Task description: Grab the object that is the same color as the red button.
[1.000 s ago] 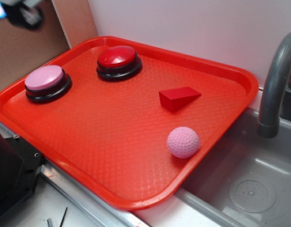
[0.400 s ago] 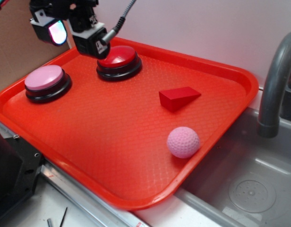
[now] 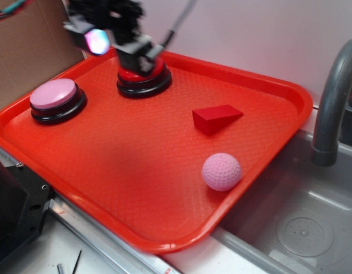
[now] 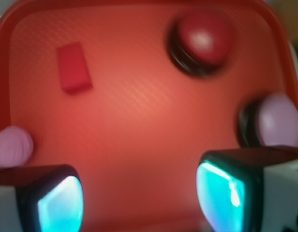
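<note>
- The red wedge (image 3: 216, 118) lies flat on the tray (image 3: 164, 200), right of centre, untouched; in the wrist view it (image 4: 74, 67) shows at about 10 o'clock.
- The pink ball (image 3: 222, 171) sits near it at 6 o'clock, apart from it.
- The red button (image 3: 143, 77) is toward the tray's far edge, at about 10 o'clock from the wedge, with the pink button (image 3: 55, 98) near the left rim.
- My claw (image 3: 116, 37) came into view within the last second and has since slid rightward; it now hangs blurred over the red button.
- In the wrist view the claw (image 4: 139, 195) stands wide, empty, both glowing pads apart.
- I judge the approach begun: I must carry on right to the wedge.
</note>
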`<state>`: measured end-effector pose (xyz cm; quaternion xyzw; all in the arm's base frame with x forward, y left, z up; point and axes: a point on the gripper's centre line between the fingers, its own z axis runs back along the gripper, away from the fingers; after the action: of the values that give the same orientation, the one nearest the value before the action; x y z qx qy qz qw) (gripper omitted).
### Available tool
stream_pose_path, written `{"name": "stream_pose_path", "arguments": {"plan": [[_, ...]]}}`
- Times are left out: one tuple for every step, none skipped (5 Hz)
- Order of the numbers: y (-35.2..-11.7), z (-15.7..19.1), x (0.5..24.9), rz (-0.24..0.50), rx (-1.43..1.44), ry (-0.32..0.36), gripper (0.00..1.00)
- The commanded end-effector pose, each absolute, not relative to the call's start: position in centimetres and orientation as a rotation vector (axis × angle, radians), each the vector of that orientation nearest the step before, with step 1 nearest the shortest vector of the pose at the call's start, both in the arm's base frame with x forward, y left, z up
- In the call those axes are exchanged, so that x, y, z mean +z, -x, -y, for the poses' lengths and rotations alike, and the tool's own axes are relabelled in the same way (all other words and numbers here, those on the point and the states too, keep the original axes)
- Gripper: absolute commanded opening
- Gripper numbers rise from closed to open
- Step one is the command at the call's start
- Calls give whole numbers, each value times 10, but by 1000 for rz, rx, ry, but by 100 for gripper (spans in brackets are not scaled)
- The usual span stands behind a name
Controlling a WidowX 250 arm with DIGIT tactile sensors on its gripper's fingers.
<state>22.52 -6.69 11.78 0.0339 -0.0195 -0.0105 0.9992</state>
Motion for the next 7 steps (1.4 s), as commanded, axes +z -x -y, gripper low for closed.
{"name": "stream_pose_path", "arguments": {"plan": [[-294, 92, 82, 179, -134, -111, 100], [-294, 106, 55, 98, -186, -140, 100], [-290, 117, 39, 97, -197, -91, 100], [-291, 123, 38, 63, -226, -89, 100], [-284, 117, 39, 41, -221, -60, 100], [-275, 108, 39, 68, -235, -21, 100], [-271, 101, 26, 43, -245, -4, 100]]}}
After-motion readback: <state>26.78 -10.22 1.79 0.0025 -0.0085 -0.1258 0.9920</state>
